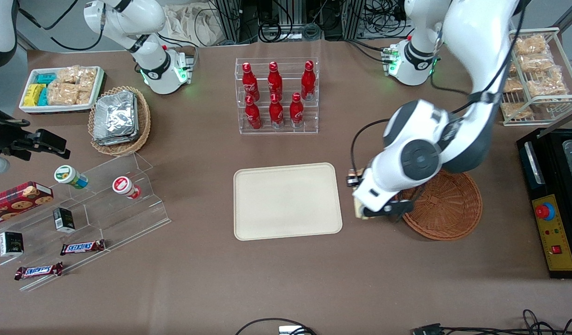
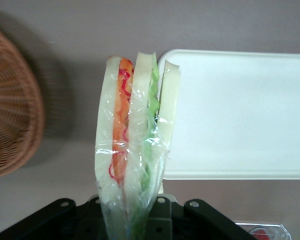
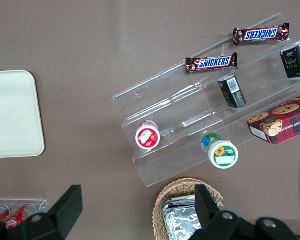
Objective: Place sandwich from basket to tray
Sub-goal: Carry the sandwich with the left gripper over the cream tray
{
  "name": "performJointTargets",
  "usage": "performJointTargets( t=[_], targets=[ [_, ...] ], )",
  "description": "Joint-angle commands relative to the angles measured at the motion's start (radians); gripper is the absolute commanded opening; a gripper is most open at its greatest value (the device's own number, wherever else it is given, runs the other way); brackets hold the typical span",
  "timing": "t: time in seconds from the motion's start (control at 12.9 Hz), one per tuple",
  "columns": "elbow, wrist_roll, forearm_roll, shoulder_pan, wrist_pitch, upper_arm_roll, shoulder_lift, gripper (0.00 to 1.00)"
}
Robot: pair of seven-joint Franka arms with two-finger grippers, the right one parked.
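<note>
My left gripper (image 1: 360, 208) is shut on the sandwich (image 1: 358, 210) and holds it above the bare table, in the gap between the basket (image 1: 448, 209) and the tray (image 1: 286, 200). In the left wrist view the plastic-wrapped sandwich (image 2: 132, 145) stands out from the gripper (image 2: 132, 220), with white bread and orange, red and green filling along its cut edge. Its tip overlaps the tray's rounded corner (image 2: 240, 115). The reddish-brown wicker basket (image 2: 10, 115) lies beside it, and nothing shows in the part of it that I see. The cream tray has nothing on it, as the right wrist view (image 3: 12, 115) also shows.
A clear rack of red bottles (image 1: 276, 95) stands farther from the camera than the tray. A clear stepped stand (image 1: 95, 204) with snacks and a tan basket of foil packets (image 1: 119, 120) lie toward the parked arm's end. A wire rack (image 1: 537, 74) and a black appliance (image 1: 553, 200) stand by the working arm.
</note>
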Motion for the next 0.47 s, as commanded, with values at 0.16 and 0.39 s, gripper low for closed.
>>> performJointTargets(
  t=[0.16,0.39],
  targets=[
    [0.078,-0.024,0.004,-0.086,0.092,0.005,0.194,0.09],
    [0.075,-0.069,0.003,-0.106,0.178,0.005,0.273,0.16]
  ],
)
